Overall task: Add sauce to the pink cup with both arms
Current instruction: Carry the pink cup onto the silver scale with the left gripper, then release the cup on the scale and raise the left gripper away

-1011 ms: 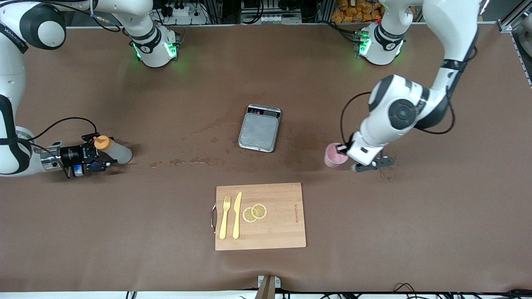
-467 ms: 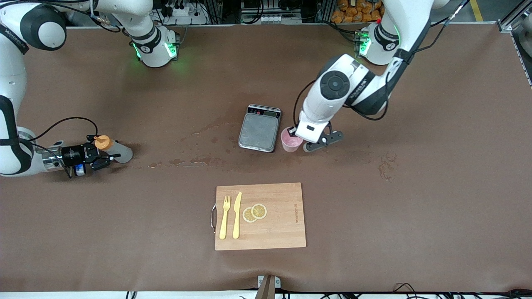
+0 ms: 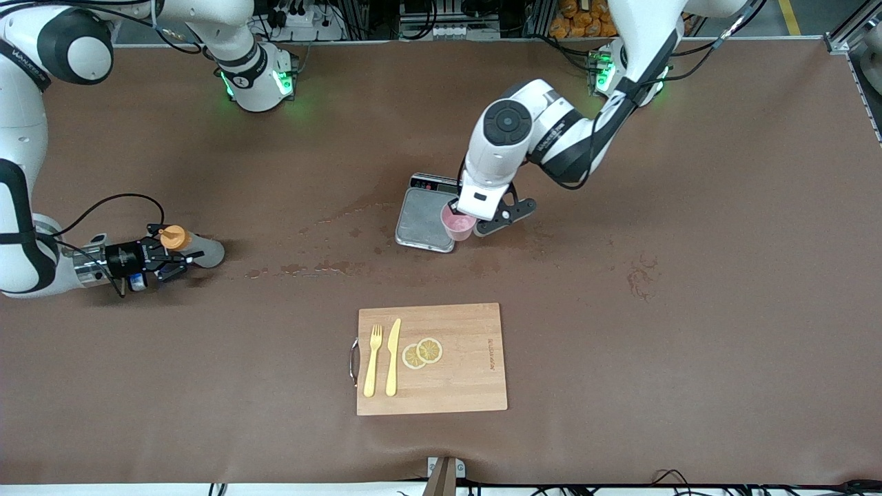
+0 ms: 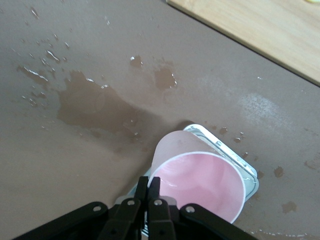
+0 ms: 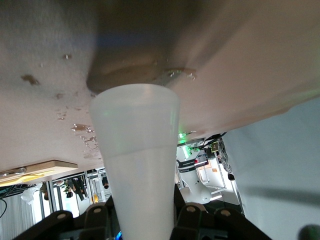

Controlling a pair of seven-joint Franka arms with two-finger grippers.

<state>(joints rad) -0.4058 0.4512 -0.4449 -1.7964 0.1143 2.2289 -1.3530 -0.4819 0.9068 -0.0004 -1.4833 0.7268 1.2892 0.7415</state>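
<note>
The pink cup [image 3: 457, 223] hangs tilted over the edge of the grey scale [image 3: 422, 222], at the side toward the left arm's end. My left gripper [image 3: 455, 208] is shut on its rim. In the left wrist view the fingertips of the left gripper [image 4: 148, 181] pinch the wall of the pink cup [image 4: 200, 180], with a corner of the scale [image 4: 249, 171] beneath. The sauce bottle [image 3: 200, 249], whitish with an orange cap [image 3: 172, 238], stands upright near the right arm's end. My right gripper [image 3: 173, 253] is closing on its body. In the right wrist view the bottle [image 5: 137, 140] fills the right gripper [image 5: 145, 202].
A wooden cutting board [image 3: 462, 379] lies nearer the front camera, carrying a yellow fork [image 3: 372, 362], a yellow knife [image 3: 393, 358] and two lemon slices [image 3: 422, 353]. Wet stains [image 3: 331, 265] mark the table between bottle and scale. The wet stains [image 4: 95, 105] also show below the cup.
My left arm has carried the pink cup from the left arm's end of the table over to the scale. My right gripper's fingers are closing on the sauce bottle.
</note>
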